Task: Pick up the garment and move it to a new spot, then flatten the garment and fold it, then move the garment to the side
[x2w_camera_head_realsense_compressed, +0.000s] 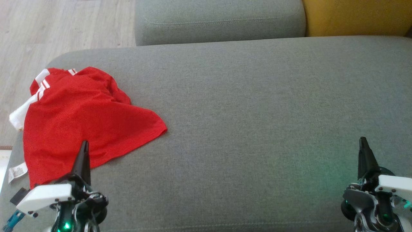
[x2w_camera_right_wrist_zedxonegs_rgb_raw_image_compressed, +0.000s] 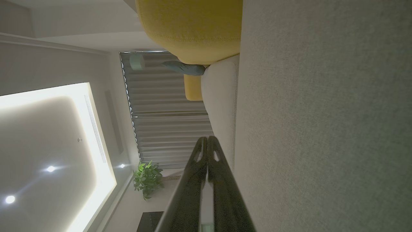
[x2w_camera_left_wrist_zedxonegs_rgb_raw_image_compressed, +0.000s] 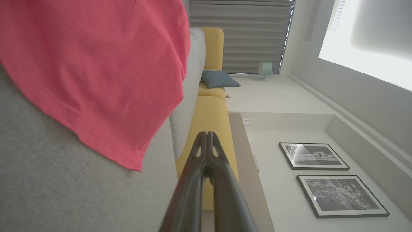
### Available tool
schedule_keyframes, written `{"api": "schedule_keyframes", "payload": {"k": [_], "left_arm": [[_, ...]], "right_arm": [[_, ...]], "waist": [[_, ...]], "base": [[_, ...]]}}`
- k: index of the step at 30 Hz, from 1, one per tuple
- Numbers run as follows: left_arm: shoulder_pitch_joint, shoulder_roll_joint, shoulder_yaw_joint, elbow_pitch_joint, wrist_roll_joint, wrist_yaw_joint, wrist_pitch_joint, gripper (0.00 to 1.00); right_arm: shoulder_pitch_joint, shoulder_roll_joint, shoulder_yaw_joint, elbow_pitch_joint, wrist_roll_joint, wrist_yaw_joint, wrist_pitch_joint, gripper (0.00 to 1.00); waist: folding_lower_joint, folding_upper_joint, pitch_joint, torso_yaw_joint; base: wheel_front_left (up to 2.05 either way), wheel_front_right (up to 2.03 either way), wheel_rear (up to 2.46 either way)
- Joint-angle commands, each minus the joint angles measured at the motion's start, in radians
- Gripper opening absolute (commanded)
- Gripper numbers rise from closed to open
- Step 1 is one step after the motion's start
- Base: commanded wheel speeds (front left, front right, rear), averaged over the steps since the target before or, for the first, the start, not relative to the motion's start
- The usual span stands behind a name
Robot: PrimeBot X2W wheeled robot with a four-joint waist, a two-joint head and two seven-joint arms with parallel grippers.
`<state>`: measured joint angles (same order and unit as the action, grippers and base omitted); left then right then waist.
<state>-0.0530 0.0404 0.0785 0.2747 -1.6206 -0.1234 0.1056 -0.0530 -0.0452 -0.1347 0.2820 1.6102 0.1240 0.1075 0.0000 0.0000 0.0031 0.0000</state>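
Garment (x2w_camera_head_realsense_compressed: 83,119) lies rumpled at the left end of the grey sofa (x2w_camera_head_realsense_compressed: 257,112). It is red with white stripes near its far side, and a white part hangs over the sofa's left edge. It looks thin, soft and light, so it should sag and bunch when lifted rather than keep any shape. A pinch on one point would probably drag it into a rope. The near hem or its pointed right corner looks the easiest hold, with the shoulders a better one for spreading it flat.

Left jaws are closed and empty, their tip over the near hem in the head view. Right jaws are also closed and empty, well apart from the garment over bare sofa at the right.

The head view gives the whole outline, plus a white label (x2w_camera_head_realsense_compressed: 17,172) at the lower left. The left wrist view shows the stitched hem close up, just beside the closed tips but apart from them. The right wrist view shows plain grey cloth beside its jaws, and a plant (x2w_camera_right_wrist_zedxonegs_rgb_raw_image_compressed: 148,180) beyond.
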Motion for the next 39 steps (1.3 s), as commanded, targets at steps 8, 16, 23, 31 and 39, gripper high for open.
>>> {"api": "schedule_keyframes", "payload": {"k": [8, 16, 23, 31, 39], "left_arm": [[0.004, -0.002, -0.002, 0.017, 0.0, 0.001, -0.002, 1.0], [0.015, -0.004, -0.007, 0.017, 0.011, 0.0, -0.02, 1.0], [0.014, -0.003, -0.003, 0.0, 0.027, 0.0, -0.04, 1.0], [0.005, -0.002, 0.024, -0.021, 0.08, -0.001, -0.063, 1.0], [-0.016, -0.002, 0.056, -0.049, 0.152, 0.004, -0.087, 1.0]], "right_arm": [[0.005, 0.001, 0.001, 0.015, 0.0, 0.0, 0.0, 1.0], [0.01, 0.002, 0.015, 0.019, -0.018, -0.001, -0.018, 1.0], [0.006, 0.001, 0.021, 0.008, -0.062, 0.0, -0.039, 1.0], [-0.004, 0.001, 0.018, -0.007, -0.167, 0.0, -0.063, 1.0], [-0.021, 0.0, 0.017, -0.046, -0.295, 0.001, -0.086, 1.0]], "waist": [[0.0, 0.0, 0.0, 0.0], [0.0, 0.0, 0.001, -0.001], [0.0, 0.0, 0.002, -0.001], [0.0, 0.0, 0.004, -0.002], [0.0, 0.0, 0.008, -0.003]], "base": [[0.0, 0.0, 0.0], [0.0, 0.0, 0.0], [0.0, 0.0, 0.0], [0.0, 0.0, 0.0], [0.0, 0.0, 0.0]]}}
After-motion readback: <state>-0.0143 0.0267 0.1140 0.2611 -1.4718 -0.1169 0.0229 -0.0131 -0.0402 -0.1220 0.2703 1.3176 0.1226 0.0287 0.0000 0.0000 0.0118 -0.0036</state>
